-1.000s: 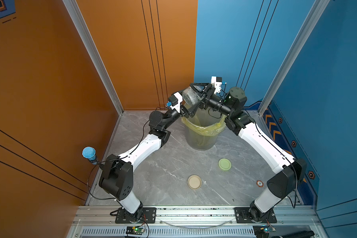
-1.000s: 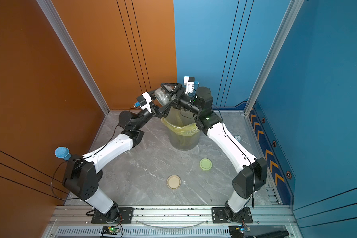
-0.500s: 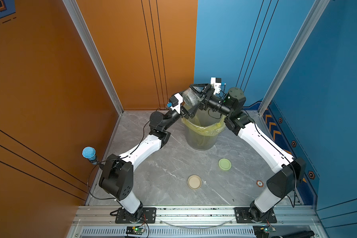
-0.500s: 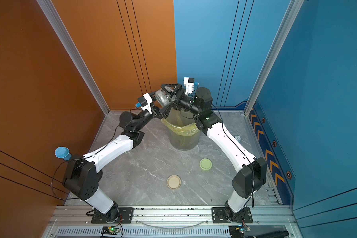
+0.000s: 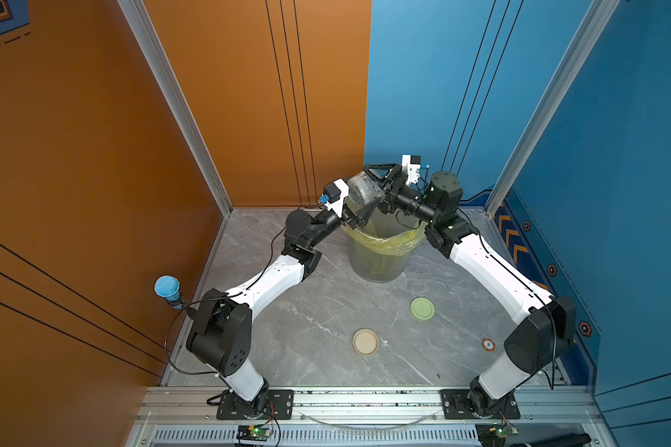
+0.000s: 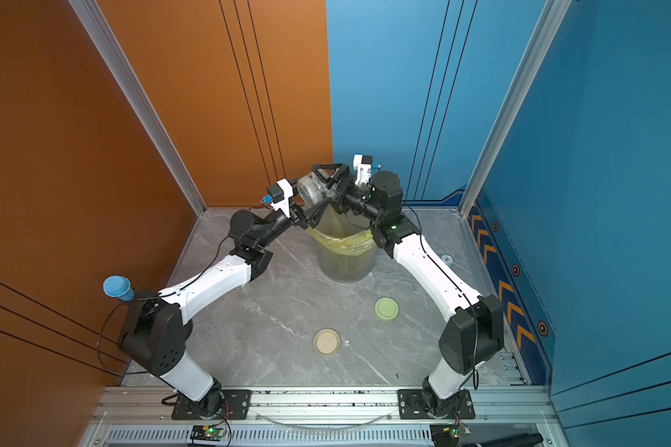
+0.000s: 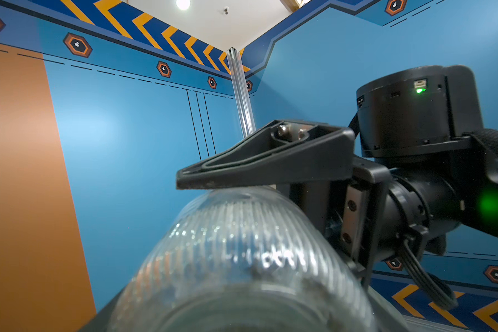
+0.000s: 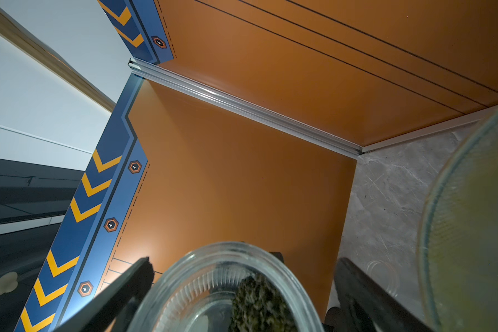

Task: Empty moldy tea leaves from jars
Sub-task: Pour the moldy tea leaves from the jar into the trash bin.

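Observation:
A clear ribbed jar (image 5: 363, 189) (image 6: 314, 189) hangs tipped on its side above the bin, without a lid. My left gripper (image 5: 359, 206) (image 6: 307, 211) is shut on it from the left; the jar (image 7: 242, 253) hides its fingers in the left wrist view. My right gripper (image 5: 372, 191) (image 6: 322, 191) (image 8: 242, 281) stands open around the jar's other end, its fingers (image 8: 140, 280) apart from the glass. The right wrist view looks into the jar's mouth (image 8: 227, 258), where a clump of dark tea leaves (image 8: 259, 301) clings inside.
The grey bin (image 5: 376, 265) (image 6: 345, 267) with a yellow bag stands below both grippers at the back. On the floor lie a pale green lid (image 5: 422, 308), a beige lid (image 5: 365, 341) and a translucent lid (image 5: 438, 287). Walls close in on three sides.
My right gripper's jaws have spread wide and come off the jar. The left gripper and the jar have sunk a little.

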`<state>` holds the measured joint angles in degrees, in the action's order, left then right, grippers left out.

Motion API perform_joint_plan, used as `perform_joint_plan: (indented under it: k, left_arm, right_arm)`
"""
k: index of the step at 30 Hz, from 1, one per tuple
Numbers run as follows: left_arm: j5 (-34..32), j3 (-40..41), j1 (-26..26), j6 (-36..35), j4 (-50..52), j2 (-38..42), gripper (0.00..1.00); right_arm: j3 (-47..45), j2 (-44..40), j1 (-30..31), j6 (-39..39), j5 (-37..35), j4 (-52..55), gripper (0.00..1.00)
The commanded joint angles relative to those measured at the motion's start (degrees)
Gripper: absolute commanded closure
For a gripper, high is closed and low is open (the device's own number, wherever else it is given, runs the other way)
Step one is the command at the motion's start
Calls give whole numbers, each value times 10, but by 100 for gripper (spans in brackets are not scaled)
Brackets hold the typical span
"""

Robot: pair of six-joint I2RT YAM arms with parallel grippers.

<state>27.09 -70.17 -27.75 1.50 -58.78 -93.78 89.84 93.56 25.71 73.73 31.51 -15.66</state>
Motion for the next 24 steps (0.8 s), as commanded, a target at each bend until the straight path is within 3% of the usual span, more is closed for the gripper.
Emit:
perform_joint_plan:
  k: [1,8,16,24]
  left_arm:
    - [-2,-2,3,0,-29,20,47]
    - [8,-7,6,-9,43,33,47]
    - [18,-56,9,-45,296,71,47]
    - [-9,-191,-2,-112,603,60,48]
  right_arm:
    - [-26,-33,-19,-12,-1,-9,0]
    - [-62,-73,-62,-14,3,-2,0]
    - [-83,-132,-132,-69,9,72,0]
    - [-58,-150,-188,-174,14,212,0]
